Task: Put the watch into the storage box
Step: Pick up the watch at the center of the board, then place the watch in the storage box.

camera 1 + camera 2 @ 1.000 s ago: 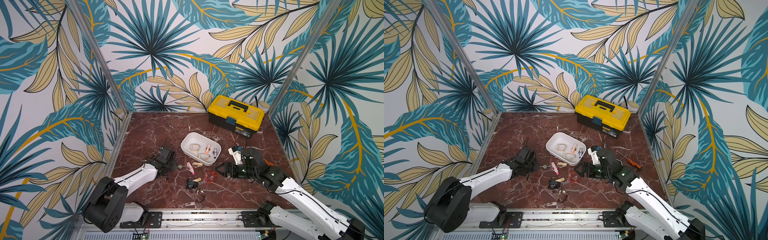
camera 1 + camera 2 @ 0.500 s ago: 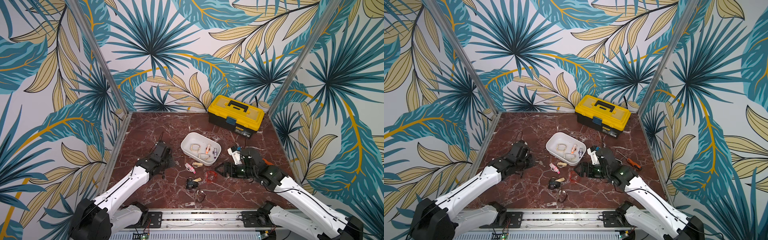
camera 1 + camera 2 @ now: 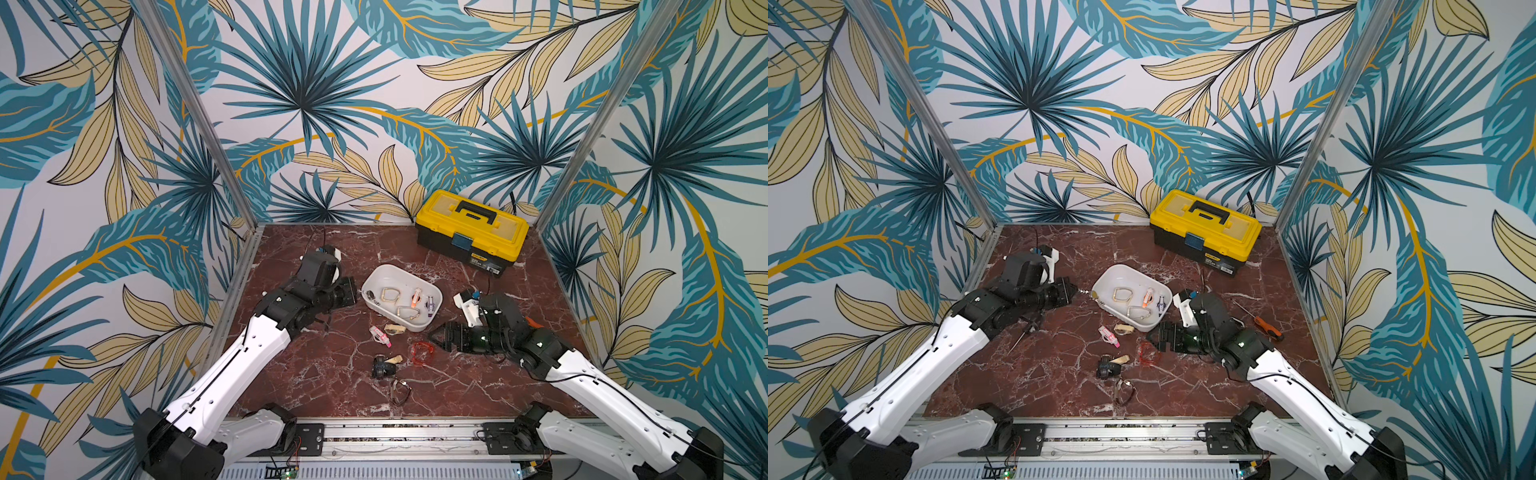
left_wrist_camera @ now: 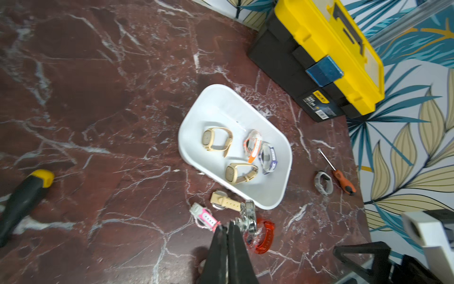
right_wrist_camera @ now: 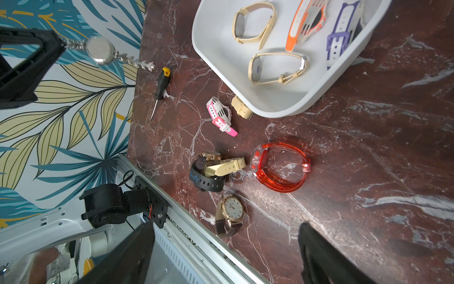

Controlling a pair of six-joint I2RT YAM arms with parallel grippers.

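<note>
the storage box (image 3: pixel 386 276) already held four watches (image 4: pixel 217 139). beside it the right gripper (image 3: pixel 434 337) hung wide open. the left gripper (image 4: pixel 227 230) pinched the silver watch (image 4: pixel 249 214) just outside its rim, undelivered; loose watches (image 5: pixel 221 115) lay around it.

1. Both top views: mounted high at the front, facing down and toward the back wall. They are distant and cover the whole table (image 3: pixel 316 386) and both arms.
2. Left wrist view: low over the table, close, facing the storage box (image 4: pixel 221 103) and the toolbox (image 4: pixel 319 37).
3. Right wrist view: close, looking down on the table beside the storage box's rim.
4. Shared: all views show the storage box; both wrist views show the silver watch (image 4: pixel 248 214).
</note>
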